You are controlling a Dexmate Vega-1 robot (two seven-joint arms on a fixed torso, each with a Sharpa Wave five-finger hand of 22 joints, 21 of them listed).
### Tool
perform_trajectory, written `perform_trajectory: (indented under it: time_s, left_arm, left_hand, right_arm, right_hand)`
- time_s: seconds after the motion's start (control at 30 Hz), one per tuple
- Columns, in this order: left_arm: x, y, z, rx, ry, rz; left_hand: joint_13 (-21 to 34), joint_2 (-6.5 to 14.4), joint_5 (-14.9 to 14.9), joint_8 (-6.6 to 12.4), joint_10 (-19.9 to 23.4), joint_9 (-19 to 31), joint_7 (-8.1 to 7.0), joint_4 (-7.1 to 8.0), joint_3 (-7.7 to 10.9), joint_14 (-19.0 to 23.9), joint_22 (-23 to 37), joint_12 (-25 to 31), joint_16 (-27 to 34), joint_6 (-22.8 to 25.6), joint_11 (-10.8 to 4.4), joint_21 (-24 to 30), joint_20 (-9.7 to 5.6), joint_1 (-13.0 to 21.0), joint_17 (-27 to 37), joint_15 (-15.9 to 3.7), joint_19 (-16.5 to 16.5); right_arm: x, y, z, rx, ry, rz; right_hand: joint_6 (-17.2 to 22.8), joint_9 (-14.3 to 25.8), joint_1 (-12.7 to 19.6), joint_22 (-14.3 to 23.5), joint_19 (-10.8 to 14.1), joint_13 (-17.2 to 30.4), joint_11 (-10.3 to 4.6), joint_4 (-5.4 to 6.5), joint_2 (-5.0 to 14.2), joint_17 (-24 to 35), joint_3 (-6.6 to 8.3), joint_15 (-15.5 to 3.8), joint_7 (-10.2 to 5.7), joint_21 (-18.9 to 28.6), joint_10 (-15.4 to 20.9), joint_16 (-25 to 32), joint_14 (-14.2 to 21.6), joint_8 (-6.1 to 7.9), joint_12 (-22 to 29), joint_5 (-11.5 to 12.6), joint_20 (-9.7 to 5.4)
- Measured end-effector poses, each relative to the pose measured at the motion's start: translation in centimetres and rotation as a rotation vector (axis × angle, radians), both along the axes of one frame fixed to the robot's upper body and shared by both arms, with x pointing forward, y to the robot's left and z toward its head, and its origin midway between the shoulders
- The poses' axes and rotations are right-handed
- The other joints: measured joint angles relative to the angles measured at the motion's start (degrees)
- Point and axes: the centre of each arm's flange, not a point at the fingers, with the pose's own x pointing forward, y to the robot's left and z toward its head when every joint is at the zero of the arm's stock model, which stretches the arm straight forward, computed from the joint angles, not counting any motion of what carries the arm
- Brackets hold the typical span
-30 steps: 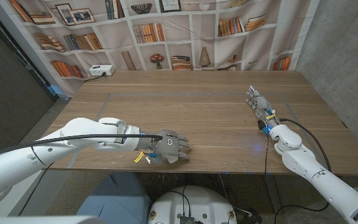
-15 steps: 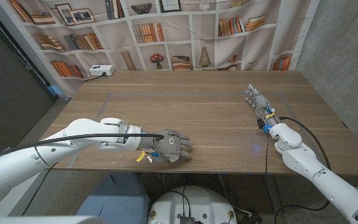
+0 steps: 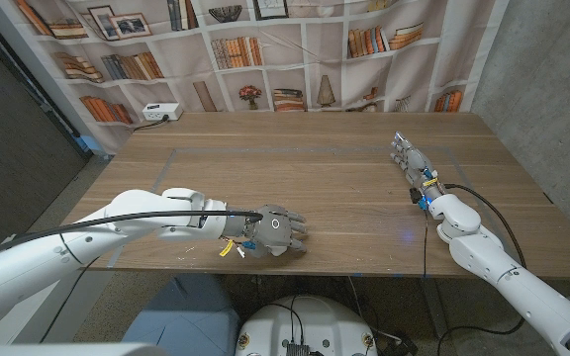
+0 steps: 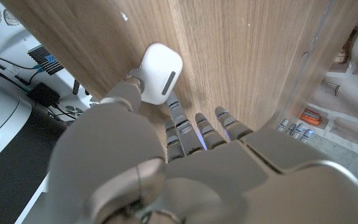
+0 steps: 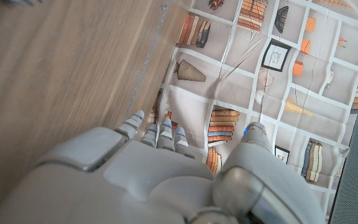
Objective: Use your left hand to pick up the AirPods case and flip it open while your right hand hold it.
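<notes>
AirPods case (image 4: 161, 73) sits on the wooden table (image 3: 325, 173) close to its near edge, and we see it in the left wrist view as a small white rounded box just beyond our left hand (image 3: 273, 233). The thumb and index fingertip (image 4: 129, 84) of that hand are at opposite sides of the case, while the other fingers reach past it over the wood, so the case is not yet gripped. We judge the step in hand to be closing on the case.

To do it well, we should close the thumb and index finger onto opposite sides of the case, low on its body, leaving the lid seam free. Because the case lies so near the table's edge, any push toward that edge could tip it off; we should squeeze inward rather than slide.

Our right hand (image 3: 406, 156) waits well away from the case, farther back on the table, fingers extended and holding nothing. It needs to come toward the case once we lift it.
</notes>
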Motion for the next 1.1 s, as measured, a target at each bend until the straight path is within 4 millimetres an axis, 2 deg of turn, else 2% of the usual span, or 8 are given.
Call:
perform_trajectory:
  time_s: [0.27,0.43,0.53,0.63,1.1]
  left_arm:
    - [-0.2,0.1,0.0,-0.025,0.006,-0.019]
    - [-0.3,0.3,0.2,-0.046,0.001,-0.030]
    - [-0.3,0.4,0.4,-0.058,-0.006,-0.037]
    - [-0.4,0.5,0.5,-0.067,-0.011,-0.042]
    - [-1.0,0.6,1.7,-0.150,-0.071,-0.089]
  left_hand:
    - [0.2,1.3,0.4,0.00,1.4,0.1,-0.60,0.53,-0.60,1.8,0.0,1.3,0.3,2.9,1.46,0.4,0.16,1.6,0.3,-0.81,1.3]
    - [0.1,1.8,0.5,0.36,1.4,0.1,-0.71,0.46,-0.96,2.1,0.0,1.3,0.3,3.6,1.47,0.4,0.14,1.9,0.3,-1.01,1.6]
    - [0.1,2.1,0.5,0.46,1.6,0.1,-0.85,0.31,-1.81,2.6,0.0,1.3,0.5,5.1,1.60,0.4,-0.17,2.2,0.3,-1.12,2.0]
    - [0.1,2.1,0.5,0.47,2.0,0.1,-0.94,0.27,-2.34,3.1,0.0,1.3,0.6,5.7,2.08,0.4,-0.44,2.2,0.3,-1.44,2.2]
    - [0.1,1.7,0.4,0.47,2.4,0.1,-0.72,0.49,-3.03,3.6,0.3,1.3,0.5,6.0,2.40,0.8,-0.75,2.6,0.3,-1.51,2.5]
  right_arm:
    - [-0.1,0.0,0.2,0.001,-0.006,0.000]
    - [-0.1,0.0,0.2,0.002,-0.007,0.001]
    - [-0.1,0.0,0.3,0.002,-0.008,0.002]
    - [-0.1,0.1,0.3,0.002,-0.008,0.002]
    - [-0.2,0.4,0.4,0.003,-0.010,0.007]
  right_hand:
    - [0.0,0.0,0.0,0.0,0.0,0.0,0.00,0.00,0.00,0.0,0.00,0.00,0.00,0.0,0.0,0.0,0.0,0.00,0.0,0.0,0.00]
    - [0.0,0.0,0.0,0.0,0.0,0.0,0.00,0.00,0.00,0.0,0.00,0.00,0.00,0.0,0.0,0.0,0.0,0.00,0.0,0.0,0.00]
    - [0.0,0.0,0.0,0.0,0.0,0.0,0.00,0.00,0.00,0.0,0.00,0.00,0.00,0.0,0.0,0.0,0.0,0.00,0.0,0.0,0.00]
    - [0.0,0.0,0.0,0.0,0.0,0.0,0.00,0.00,0.00,0.0,0.00,0.00,0.00,0.0,0.0,0.0,0.0,0.00,0.0,0.0,-0.01]
    - [0.0,0.0,0.0,0.0,0.0,0.0,-0.22,0.00,0.00,0.0,0.00,0.00,0.00,0.0,0.2,0.0,0.0,0.00,0.0,0.0,-0.01]
